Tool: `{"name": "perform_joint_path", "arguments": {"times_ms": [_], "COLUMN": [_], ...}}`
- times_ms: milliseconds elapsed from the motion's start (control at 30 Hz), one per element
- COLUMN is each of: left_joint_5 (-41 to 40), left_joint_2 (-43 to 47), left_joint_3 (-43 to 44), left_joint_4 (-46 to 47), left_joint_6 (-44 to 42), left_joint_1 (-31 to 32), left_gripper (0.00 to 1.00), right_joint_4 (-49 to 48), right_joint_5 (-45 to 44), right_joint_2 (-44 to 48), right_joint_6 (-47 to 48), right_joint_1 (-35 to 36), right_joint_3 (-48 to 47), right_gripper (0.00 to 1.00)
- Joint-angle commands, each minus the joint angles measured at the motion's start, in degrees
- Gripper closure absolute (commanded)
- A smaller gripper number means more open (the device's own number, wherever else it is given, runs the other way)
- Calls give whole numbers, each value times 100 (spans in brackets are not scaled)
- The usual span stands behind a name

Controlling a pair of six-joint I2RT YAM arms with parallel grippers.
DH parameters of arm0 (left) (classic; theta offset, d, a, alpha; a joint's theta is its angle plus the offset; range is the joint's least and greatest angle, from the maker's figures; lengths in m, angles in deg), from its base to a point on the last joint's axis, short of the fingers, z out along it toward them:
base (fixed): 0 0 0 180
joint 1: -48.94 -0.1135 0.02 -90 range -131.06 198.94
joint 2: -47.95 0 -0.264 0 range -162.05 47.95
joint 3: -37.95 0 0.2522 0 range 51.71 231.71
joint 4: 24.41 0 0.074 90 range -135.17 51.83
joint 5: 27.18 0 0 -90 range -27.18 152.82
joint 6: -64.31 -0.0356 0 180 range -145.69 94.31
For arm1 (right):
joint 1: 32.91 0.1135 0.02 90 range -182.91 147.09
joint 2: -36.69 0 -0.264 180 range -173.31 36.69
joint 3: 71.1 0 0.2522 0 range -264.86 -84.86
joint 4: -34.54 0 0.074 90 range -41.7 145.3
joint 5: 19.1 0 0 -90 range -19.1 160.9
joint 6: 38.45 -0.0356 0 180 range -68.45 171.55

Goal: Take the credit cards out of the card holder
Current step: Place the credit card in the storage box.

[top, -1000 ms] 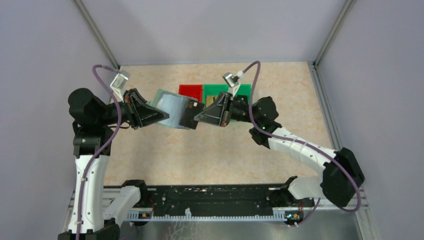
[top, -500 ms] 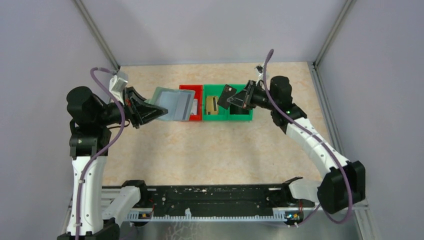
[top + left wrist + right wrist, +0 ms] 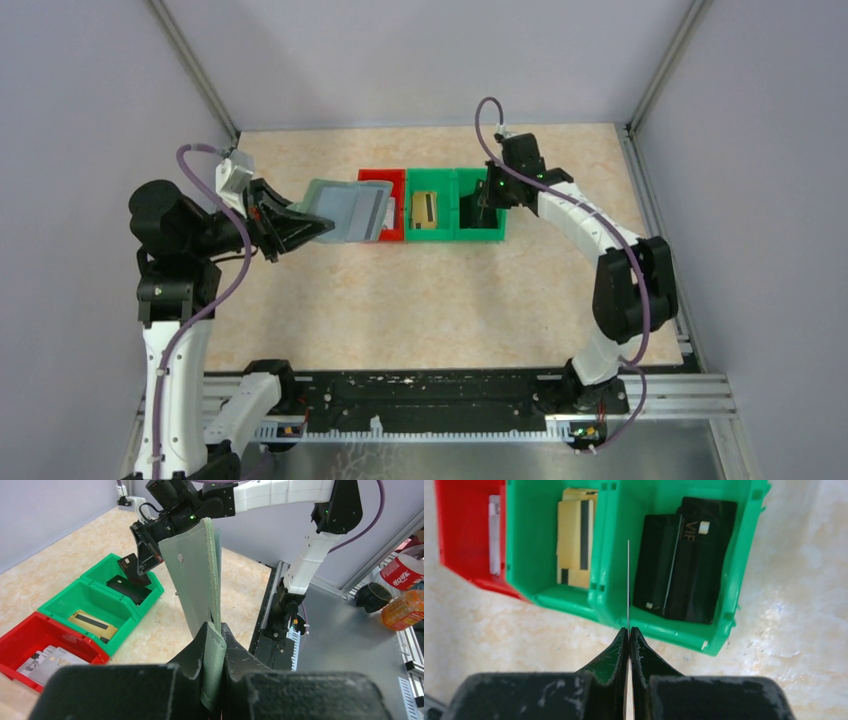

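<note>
On the left, my left gripper (image 3: pixel 312 226) is clamped on one end of the card holder (image 3: pixel 350 208). The holder hangs open in the air, tilted, with its far end over the red bin (image 3: pixel 381 177) (so from above that bin is mostly hidden from me). The left wrist view shows several pale cards (image 3: pixel 47 657) lying in it.

Touching the red bin on the right stand two green bins. The middle green bin (image 3: pixel 429 177) holds overlapping tan cards (image 3: pixel 426 209). The far-right green bin (image 3: pixel 481 237) holds dark cards (image 3: pixel 684 560), two overlapping as far as I can tell.

The right gripper (image 3: pixel 485 203) hangs over that last bin, jaws pinched together on a thin dark card (image 3: pixel 131 566). From its own camera I see the card edge-on, just right of the wall between the green bins.

That makes three bins in one row. Grey walls and metal frame posts close in the table (image 3: pixel 420 300) on three sides. Bare tabletop runs between the bins and the arm bases.
</note>
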Motion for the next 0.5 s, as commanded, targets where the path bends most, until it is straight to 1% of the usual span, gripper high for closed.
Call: {"name": "perform_joint_path", "arguments": {"times_ms": [0,133,267,367,467], "left_joint_5": [197,421,397,458,468], "left_joint_2": [7,98,109,53,48], "left_joint_3": [26,-141,-144,-162,-153], "left_joint_4": [268,731,870,1267,1333], "left_joint_6": [35,369,576,1059,1135], "left_joint_1": [-13,-9,-12,-13,-11], "left_gripper": [100,100,100,100,100], "right_joint_4": [44,-12,88,43,75], "right_joint_5": [-639,-654,-667,-582,-542], "right_joint_2": [-385,-837,-1298,-1545,-1694], "right_joint_6": [430,489,532,578,578], "right_joint_1": [-21,-18,-17,-17,-19], "right_joint_3": [-630,-1002,-1456,-1590,-1665], "right_gripper": [100,100,100,100,100]}}
